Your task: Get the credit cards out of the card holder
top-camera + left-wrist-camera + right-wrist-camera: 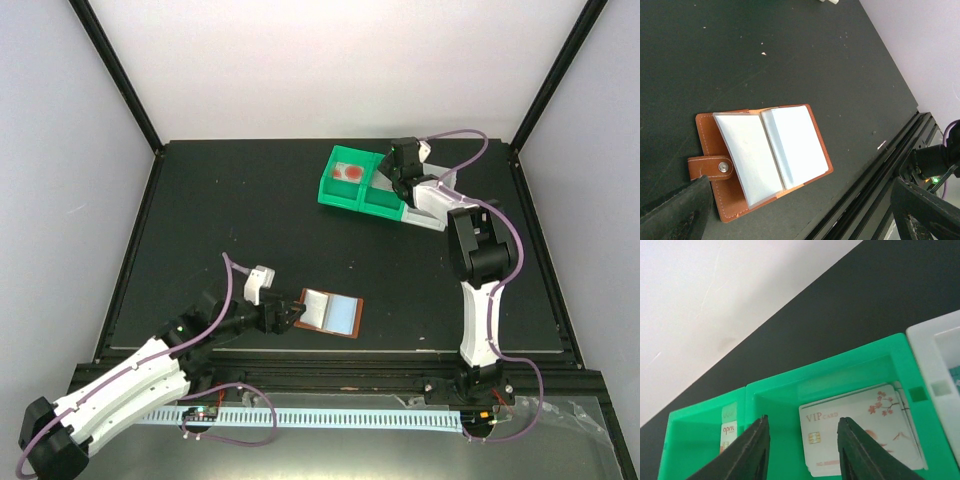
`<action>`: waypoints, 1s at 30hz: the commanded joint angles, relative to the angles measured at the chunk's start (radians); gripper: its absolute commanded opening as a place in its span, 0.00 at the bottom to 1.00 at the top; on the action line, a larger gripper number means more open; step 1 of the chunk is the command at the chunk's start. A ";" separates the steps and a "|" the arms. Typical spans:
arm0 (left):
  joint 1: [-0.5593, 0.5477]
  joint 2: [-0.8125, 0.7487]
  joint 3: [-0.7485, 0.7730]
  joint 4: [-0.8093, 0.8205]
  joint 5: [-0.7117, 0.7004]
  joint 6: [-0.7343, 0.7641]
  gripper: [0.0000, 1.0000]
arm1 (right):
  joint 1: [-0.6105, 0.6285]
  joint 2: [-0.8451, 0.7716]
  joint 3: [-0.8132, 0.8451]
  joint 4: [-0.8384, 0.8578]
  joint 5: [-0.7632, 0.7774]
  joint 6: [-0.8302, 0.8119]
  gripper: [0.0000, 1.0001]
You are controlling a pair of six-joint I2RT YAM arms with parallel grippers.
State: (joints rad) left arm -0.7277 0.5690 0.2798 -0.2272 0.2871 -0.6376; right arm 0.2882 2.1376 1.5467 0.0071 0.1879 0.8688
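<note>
The card holder [715, 145] lies spread open at near centre, with no credit cards in its pockets. The left gripper [288, 318], jaws wide, sits just left of it. The right gripper [802, 440], jaws apart and empty, hangs over the green bin [825, 370] at far right. Risk: the unpinned holder may slide when a card is pushed in.

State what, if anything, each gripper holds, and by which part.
Nothing: left gripper open beside the card holder; right gripper open above a credit card in the green bin.

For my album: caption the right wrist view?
Right gripper, open and empty, above a VIP card lying in the green bin.
</note>
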 commanded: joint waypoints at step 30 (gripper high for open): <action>0.010 0.026 0.403 -0.356 -0.336 0.024 0.99 | -0.001 -1.070 -0.578 -0.461 -0.503 -0.471 0.98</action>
State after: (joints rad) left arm -0.7254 0.5964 0.6216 -0.5331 0.0109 -0.6281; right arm 0.2882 1.1748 0.9874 -0.3752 -0.2008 0.4744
